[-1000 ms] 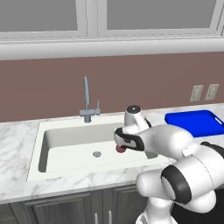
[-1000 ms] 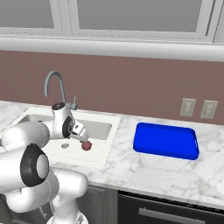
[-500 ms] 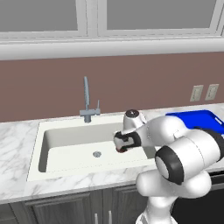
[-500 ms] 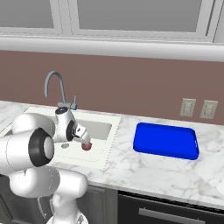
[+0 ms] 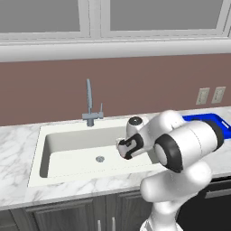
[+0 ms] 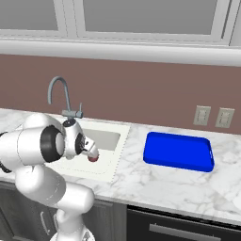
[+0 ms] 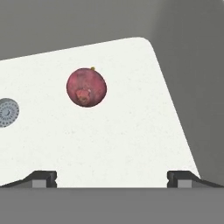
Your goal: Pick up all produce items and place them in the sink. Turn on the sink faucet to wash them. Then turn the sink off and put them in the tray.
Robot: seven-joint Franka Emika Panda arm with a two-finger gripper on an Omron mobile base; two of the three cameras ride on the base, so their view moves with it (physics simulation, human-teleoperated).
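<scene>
A dark red round produce item (image 7: 86,86) lies on the floor of the off-white sink (image 7: 118,131), right of the metal drain (image 7: 8,112). My gripper (image 7: 113,177) hangs open above it, apart from it, with nothing between its fingertips (image 7: 41,177). From the right base view the produce item (image 6: 93,158) shows just under the gripper (image 6: 90,151), inside the sink (image 6: 106,139). In the left base view the gripper (image 5: 123,150) is over the right half of the sink (image 5: 67,151). The grey faucet (image 5: 89,103) stands behind the basin. The blue tray (image 6: 178,150) lies on the counter to the right.
The faucet (image 6: 60,96) arches over the sink's back edge, with its small lever beside it. The marble counter (image 6: 141,181) runs on both sides of the sink. Two wall outlets (image 6: 212,116) sit above the tray. My own arm hides the sink's right end in the left base view.
The arm's elbow has swung up and away from the cameras, while the hand stays over the sink's right half. The gripper has stayed open and the fruit rests in the basin.
</scene>
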